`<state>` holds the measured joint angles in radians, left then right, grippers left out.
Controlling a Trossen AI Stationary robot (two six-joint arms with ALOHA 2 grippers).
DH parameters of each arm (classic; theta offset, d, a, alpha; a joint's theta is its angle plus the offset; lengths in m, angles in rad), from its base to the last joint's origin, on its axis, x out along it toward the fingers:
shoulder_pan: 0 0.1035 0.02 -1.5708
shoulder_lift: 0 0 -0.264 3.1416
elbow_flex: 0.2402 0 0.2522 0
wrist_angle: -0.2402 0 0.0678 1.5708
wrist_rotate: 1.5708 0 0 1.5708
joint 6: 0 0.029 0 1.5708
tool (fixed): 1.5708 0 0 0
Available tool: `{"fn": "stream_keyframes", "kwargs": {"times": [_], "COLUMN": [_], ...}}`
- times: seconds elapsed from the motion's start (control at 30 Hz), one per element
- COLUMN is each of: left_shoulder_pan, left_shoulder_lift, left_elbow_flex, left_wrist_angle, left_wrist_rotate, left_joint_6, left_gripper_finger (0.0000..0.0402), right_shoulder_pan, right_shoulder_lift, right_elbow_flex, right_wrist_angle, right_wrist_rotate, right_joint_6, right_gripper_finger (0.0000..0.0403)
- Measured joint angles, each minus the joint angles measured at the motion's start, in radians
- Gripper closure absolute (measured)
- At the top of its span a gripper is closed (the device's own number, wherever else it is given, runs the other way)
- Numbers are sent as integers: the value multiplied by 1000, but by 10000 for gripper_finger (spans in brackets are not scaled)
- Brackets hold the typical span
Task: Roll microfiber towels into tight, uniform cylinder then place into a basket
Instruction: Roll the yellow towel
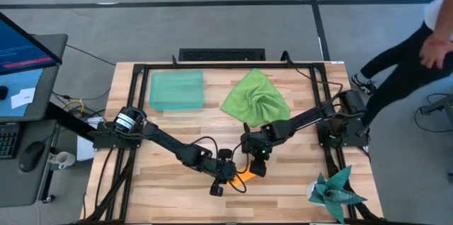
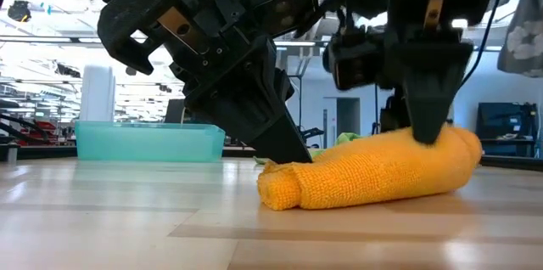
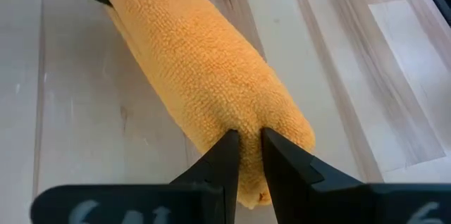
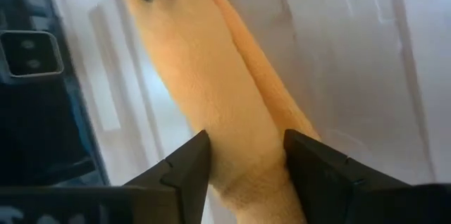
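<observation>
A: Start at the left end effector [image 3: 244,155]. What is it doing?

B: Its two dark fingers are pinched onto a fold at one end of the rolled bright orange microfiber towel [image 2: 373,171], near the front edge of the pale wooden slatted table [image 1: 170,193], about midway along it. The right end effector [image 4: 246,164] stands with its fingers spread, straddling the roll's other end from above without visibly squeezing it.

A: How would you expect that roll to handle?

B: Light, soft and springy, I judge. The looped pile looks grippy rather than slick, but nothing locks the layers, so a loose hold could let it unwind. I would take it across the body, near both ends, pressing the outer flap down.

A: And its look?

B: A plump, fuzzy cylinder, slightly narrower at the left end effector's end, lying flat on the table.

A: The other things?

B: The crumpled light lime-green microfiber towel [image 1: 256,97] lies unrolled toward the back edge, right of the middle. The shallow translucent mint-green plastic basket [image 1: 176,90] sits beside it, toward the back left, with nothing visible in it.
</observation>
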<state>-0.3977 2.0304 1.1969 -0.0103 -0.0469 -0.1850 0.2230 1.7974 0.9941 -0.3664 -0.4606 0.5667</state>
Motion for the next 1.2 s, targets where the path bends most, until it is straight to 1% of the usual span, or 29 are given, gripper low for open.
{"fn": "stream_keyframes", "kwargs": {"times": [0.07, 0.37, 0.5, 0.57, 0.67, 0.77, 0.83, 0.93, 1.03, 1.2], "left_shoulder_pan": [0, -1, -1, -1, -1, -1, -1, -1, -1, -1], "left_shoulder_lift": [0, -1, -1, -1, -1, -1, -1, -1, -1, -1], "left_elbow_flex": [0, 0, 0, 0, 0, 0, 0, 0, 0, 0], "left_wrist_angle": [0, -8, -8, -8, -8, -8, -7, -7, -7, -7], "left_wrist_rotate": [-3, -9, -10, -10, -10, -10, -11, -11, -11, -12], "left_joint_6": [0, -1, -3, -4, -4, -4, -4, -4, -4, -4], "left_gripper_finger": [347, 347, 347, 347, 347, 347, 347, 347, 347, 347], "right_shoulder_pan": [3, 53, 77, 97, 151, 213, 243, 268, 287, 307], "right_shoulder_lift": [-12, -131, -182, -208, -227, -219, -195, -152, -110, -46], "right_elbow_flex": [1, 1, 2, 2, 2, 2, 3, 3, 3, 3], "right_wrist_angle": [-13, -129, -140, -134, -109, -63, -28, 26, 91, 137], "right_wrist_rotate": [13, 175, 226, 273, 388, 504, 540, 543, 545, 545], "right_joint_6": [0, -1, -1, -21, -85, -105, -107, -136, -209, -310], "right_gripper_finger": [201, 200, 200, 201, 202, 202, 202, 203, 207, 220]}}
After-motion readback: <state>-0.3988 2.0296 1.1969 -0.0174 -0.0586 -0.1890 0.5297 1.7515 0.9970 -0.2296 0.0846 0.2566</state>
